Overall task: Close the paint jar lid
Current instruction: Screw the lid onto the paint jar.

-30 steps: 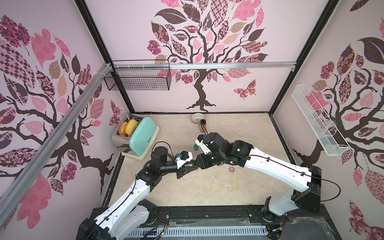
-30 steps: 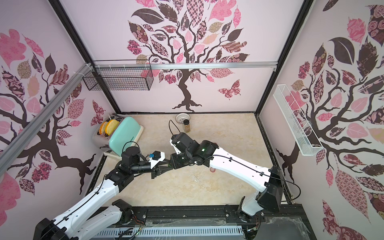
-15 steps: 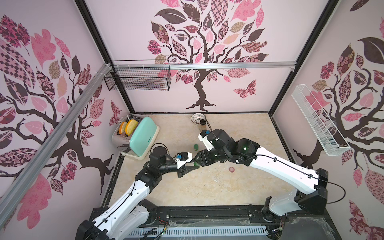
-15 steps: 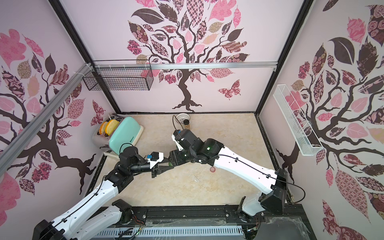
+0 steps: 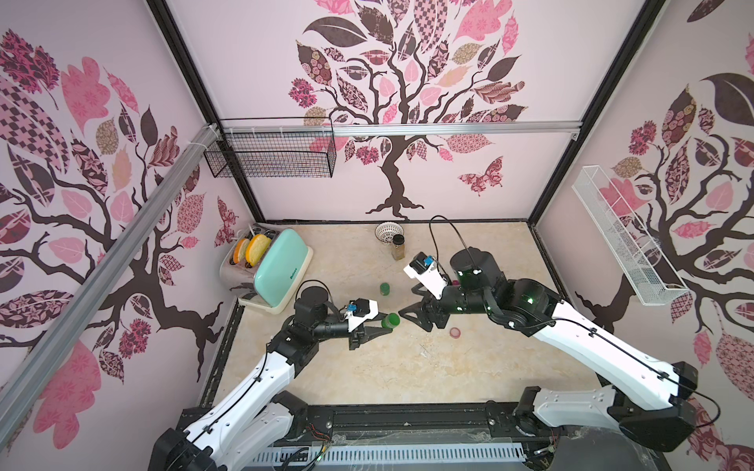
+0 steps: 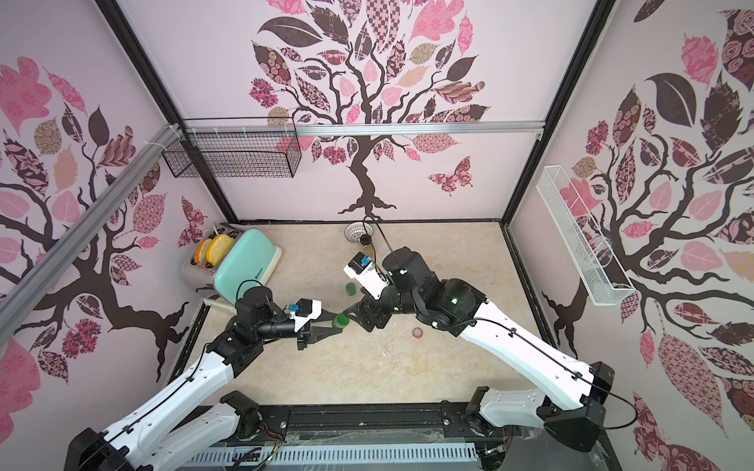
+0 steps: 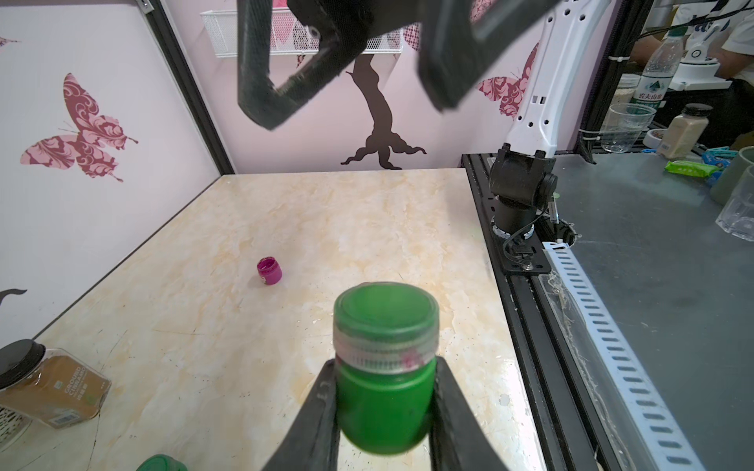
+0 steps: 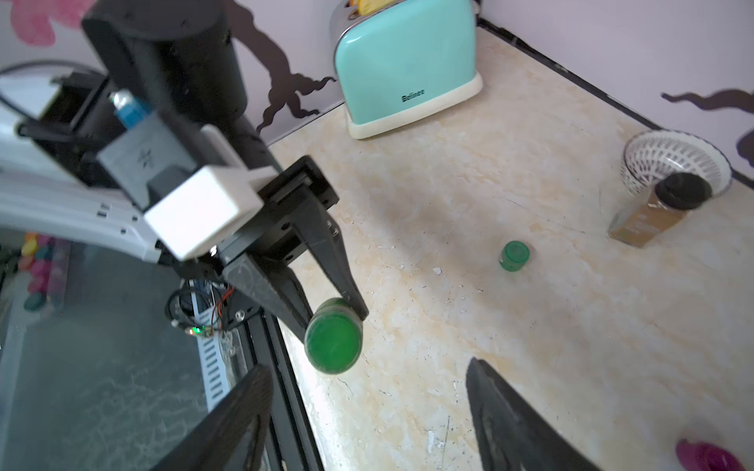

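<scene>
A small green paint jar point(image 7: 385, 403) hangs above the table, with my left gripper point(image 7: 385, 363) shut on its body. Its green lid point(image 7: 385, 312) sits on top, and a pale ribbed band shows just under the lid. In both top views the jar point(image 5: 392, 320) point(image 6: 340, 321) is at the tip of the left gripper point(image 5: 383, 322), near the table's middle. My right gripper point(image 5: 408, 301) point(image 8: 367, 407) stands open a short way to the right of the jar point(image 8: 333, 340), facing the lid. Nothing is between its fingers point(image 8: 506, 416).
A second green jar point(image 5: 384, 289) stands on the table behind the held one. A small pink jar point(image 5: 455, 333) stands under the right arm. At the back are a spice jar point(image 5: 398, 247) and a white strainer point(image 5: 386, 231). A mint toaster point(image 5: 277, 269) stands at the left.
My right gripper has opened, let go of the lid and drawn back to the right. The left gripper still holds the jar in nearly the same place.
</scene>
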`<state>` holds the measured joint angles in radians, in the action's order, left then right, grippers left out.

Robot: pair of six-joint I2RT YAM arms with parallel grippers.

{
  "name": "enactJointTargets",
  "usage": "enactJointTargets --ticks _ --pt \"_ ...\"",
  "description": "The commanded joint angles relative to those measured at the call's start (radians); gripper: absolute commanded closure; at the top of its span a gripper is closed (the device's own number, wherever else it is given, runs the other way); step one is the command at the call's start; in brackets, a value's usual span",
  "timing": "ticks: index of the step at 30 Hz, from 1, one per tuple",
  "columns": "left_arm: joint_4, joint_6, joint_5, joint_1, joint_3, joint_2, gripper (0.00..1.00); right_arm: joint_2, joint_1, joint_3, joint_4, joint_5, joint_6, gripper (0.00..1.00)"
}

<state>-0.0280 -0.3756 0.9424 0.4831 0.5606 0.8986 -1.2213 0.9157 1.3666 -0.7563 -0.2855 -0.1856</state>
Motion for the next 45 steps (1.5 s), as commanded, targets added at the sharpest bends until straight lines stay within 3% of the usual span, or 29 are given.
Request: enactJointTargets --ticks 1,8,20,23,33,39,45 --pt "-0.009 -0.01 0.033 0.003 0.031 0.002 0.82 0.023 -0.001 -0.024 0.004 -0.11 -0.255 0.24" --pt "-0.002 -0.015 0.035 0.005 0.031 0.004 0.82 0.004 0.003 -0.067 0.048 -0.14 -0.373 0.3" --pt "0.004 -0.02 0.033 0.009 0.031 0.002 0.82 -0.074 0.032 -0.034 0.051 -0.155 -0.371 0.43" --pt "0.007 -0.021 0.032 0.008 0.032 0.001 0.82 -0.084 0.032 -0.029 0.045 -0.151 -0.37 0.52" --pt "0.008 -0.023 0.029 0.009 0.032 0.001 0.82 -0.099 0.033 -0.028 0.038 -0.119 -0.369 0.65" --pt "0.01 -0.025 0.024 0.009 0.032 -0.004 0.82 -0.114 0.035 -0.025 0.039 -0.104 -0.33 0.73" --pt "0.008 -0.026 0.018 0.009 0.031 -0.008 0.82 -0.13 0.049 -0.031 0.081 -0.048 -0.177 0.84"
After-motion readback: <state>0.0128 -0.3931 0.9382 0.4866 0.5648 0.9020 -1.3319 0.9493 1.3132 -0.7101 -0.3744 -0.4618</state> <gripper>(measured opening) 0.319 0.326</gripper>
